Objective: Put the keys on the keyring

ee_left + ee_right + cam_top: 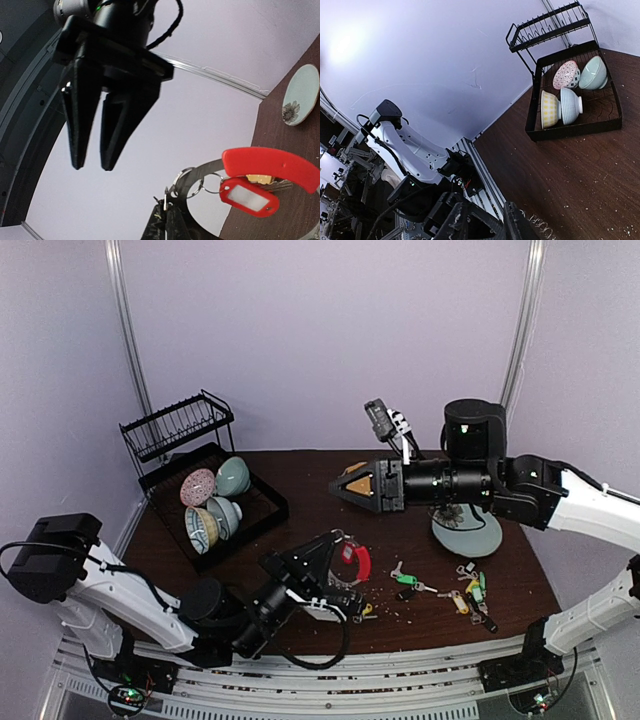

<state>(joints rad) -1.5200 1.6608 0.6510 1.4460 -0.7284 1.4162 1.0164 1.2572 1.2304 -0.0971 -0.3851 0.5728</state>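
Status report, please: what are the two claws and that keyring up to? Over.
Left gripper: jaws shut on keyring. Right gripper: jaws open, empty, raised. Red-tagged key on ring; other keys loose on table. Nothing blocking them.

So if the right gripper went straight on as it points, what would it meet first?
Nothing close. The right gripper points left above the table, toward the dish rack; the rack with its bowls looks likeliest, though depth is unclear.
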